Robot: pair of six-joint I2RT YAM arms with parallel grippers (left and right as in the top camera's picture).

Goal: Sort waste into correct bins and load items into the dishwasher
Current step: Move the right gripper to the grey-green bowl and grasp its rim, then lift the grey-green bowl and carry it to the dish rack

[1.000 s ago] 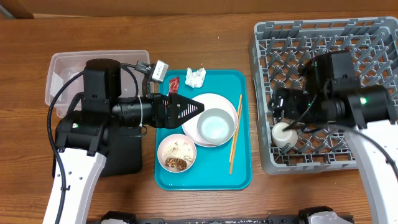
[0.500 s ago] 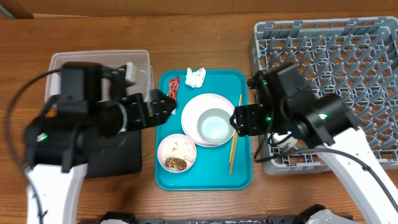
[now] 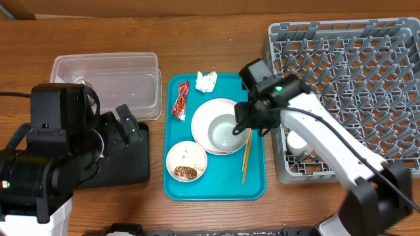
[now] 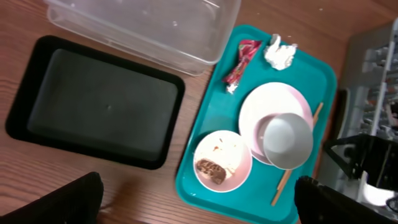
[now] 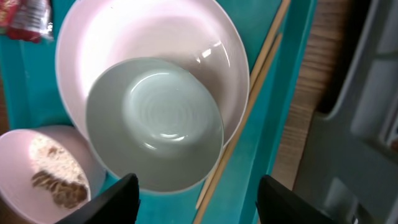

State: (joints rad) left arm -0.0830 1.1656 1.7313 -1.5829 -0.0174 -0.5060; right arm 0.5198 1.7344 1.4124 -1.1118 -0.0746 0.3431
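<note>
On the teal tray (image 3: 257, 187) lie a red snack wrapper (image 3: 180, 99), a crumpled tissue (image 3: 206, 80), a pinkish plate (image 3: 209, 110) with a pale bowl (image 3: 226, 133) on it, a small bowl with brown and rice-like scraps (image 3: 186, 162), and chopsticks (image 3: 246, 160). My right gripper (image 3: 248, 121) is open and empty above the bowl's right edge and the chopsticks (image 5: 249, 106); its fingers (image 5: 199, 202) frame the bowl (image 5: 155, 124). My left gripper (image 3: 130, 124) is open and empty over the black tray (image 3: 125, 164); its fingers (image 4: 196, 208) sit at the frame's lower corners.
The clear tub (image 3: 105, 82) stands behind the black tray (image 4: 93, 109). The grey dish rack (image 3: 354, 85) fills the right side, with a white cup (image 3: 296, 143) near its front left corner. Wooden table surrounds everything.
My left arm has drawn back left off the teal tray to over the black tray. My right arm has left the cup in the rack and swung left over the bowl.
</note>
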